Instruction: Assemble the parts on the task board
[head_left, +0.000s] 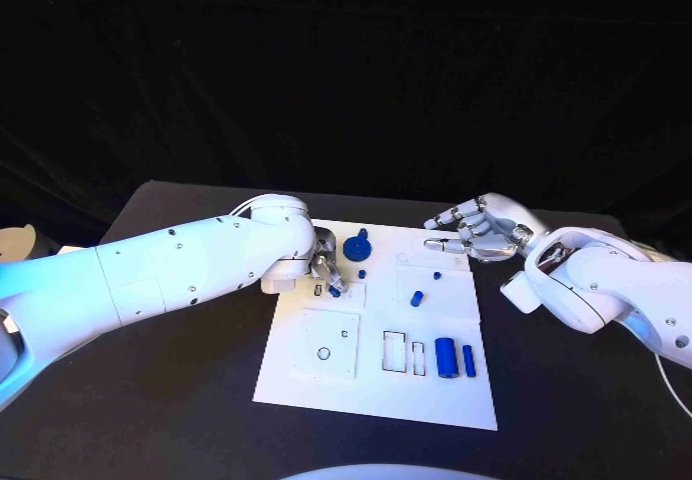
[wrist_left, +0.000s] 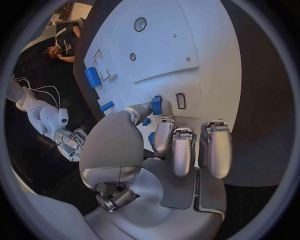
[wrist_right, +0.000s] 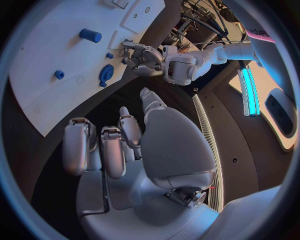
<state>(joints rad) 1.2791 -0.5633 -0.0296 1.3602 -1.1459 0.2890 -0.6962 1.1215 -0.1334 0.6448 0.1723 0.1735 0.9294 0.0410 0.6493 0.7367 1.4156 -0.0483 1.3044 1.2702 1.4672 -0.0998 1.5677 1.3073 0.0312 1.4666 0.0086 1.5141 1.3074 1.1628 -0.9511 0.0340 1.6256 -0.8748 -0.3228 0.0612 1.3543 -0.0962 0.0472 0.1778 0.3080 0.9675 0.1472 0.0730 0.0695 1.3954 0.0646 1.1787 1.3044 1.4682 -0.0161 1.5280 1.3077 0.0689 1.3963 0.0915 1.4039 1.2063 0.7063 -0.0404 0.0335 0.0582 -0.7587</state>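
Left hand (wrist_left: 153, 150) fingers seemingly pinch a small blue part (wrist_left: 156, 105) over the task board (head_left: 433, 385); right hand (head_left: 483, 232) fingers spread, empty.

The left edge of the white board (head_left: 378, 395) is occupied by the left hand (head_left: 326, 268), where a small blue piece (head_left: 336, 291) is pinched. A blue knob (head_left: 358, 245) stands just beside it. The board's far right corner is overhung by the right hand (head_left: 476, 232). Between the hands small blue pegs (head_left: 415, 297) are found. The near right is blocked by two blue cylinders (head_left: 454, 358).
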